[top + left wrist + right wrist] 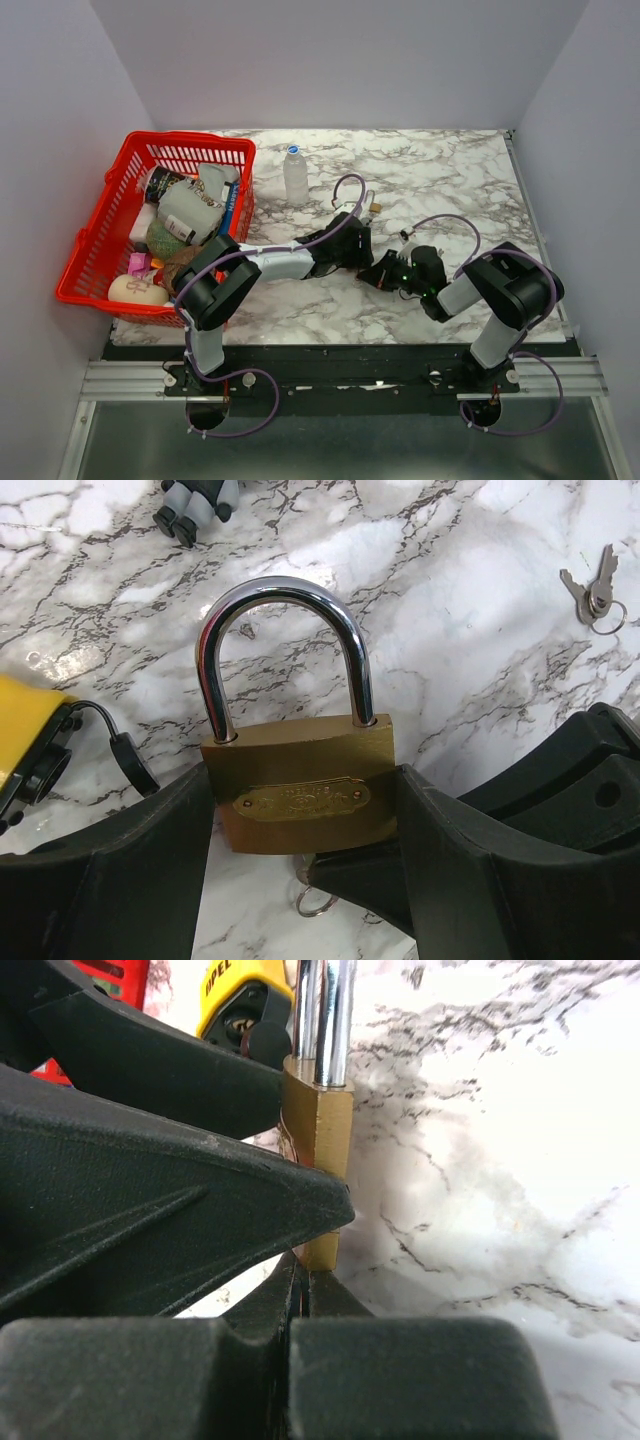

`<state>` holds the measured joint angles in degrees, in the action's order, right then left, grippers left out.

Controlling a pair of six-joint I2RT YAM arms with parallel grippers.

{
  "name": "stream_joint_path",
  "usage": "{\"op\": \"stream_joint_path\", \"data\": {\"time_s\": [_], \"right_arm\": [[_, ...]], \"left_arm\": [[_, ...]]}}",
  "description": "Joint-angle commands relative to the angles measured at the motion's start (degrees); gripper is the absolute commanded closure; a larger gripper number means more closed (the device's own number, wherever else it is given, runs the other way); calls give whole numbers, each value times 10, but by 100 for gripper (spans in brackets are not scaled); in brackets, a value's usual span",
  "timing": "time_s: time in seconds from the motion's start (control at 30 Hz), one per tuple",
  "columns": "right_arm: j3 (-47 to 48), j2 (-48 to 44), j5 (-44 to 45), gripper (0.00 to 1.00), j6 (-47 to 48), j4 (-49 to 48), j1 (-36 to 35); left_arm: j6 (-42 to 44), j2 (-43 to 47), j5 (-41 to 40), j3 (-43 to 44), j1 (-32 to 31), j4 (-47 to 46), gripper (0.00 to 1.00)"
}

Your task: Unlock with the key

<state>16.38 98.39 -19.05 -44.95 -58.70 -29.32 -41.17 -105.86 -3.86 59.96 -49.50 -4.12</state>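
A robot testing lab is indicated: a marble-patterned table (450, 170) is enclosed by plain white walls (340, 60), two robot arms (215, 290) are bolted to an aluminium rail (130, 378), and a red basket (100, 250) is filled with assorted household props.

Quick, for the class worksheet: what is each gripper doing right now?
Left gripper: closed on the brass padlock with the steel shackle, clamping its body's sides.
Right gripper: closed, tips under the padlock; whether they pinch anything cannot be told.

Bright even light, soft shadows, glare streaks on the padlock (300, 790) (left wrist view)
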Motion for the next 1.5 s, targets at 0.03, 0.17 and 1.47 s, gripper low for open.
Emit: {"op": "stream_joint_path", "data": {"time_s": [0.03, 0.17, 1.47], "right_arm": [[1, -8, 149, 99, 60, -106, 15], [-11, -5, 155, 99, 65, -139, 15], [-113, -120, 234, 99, 120, -293, 15]], "left_arm": [[-20, 6, 81, -32, -31, 60, 100], [-31, 0, 87, -39, -39, 49, 100], [-66, -12, 19, -77, -98, 39, 100]]}}
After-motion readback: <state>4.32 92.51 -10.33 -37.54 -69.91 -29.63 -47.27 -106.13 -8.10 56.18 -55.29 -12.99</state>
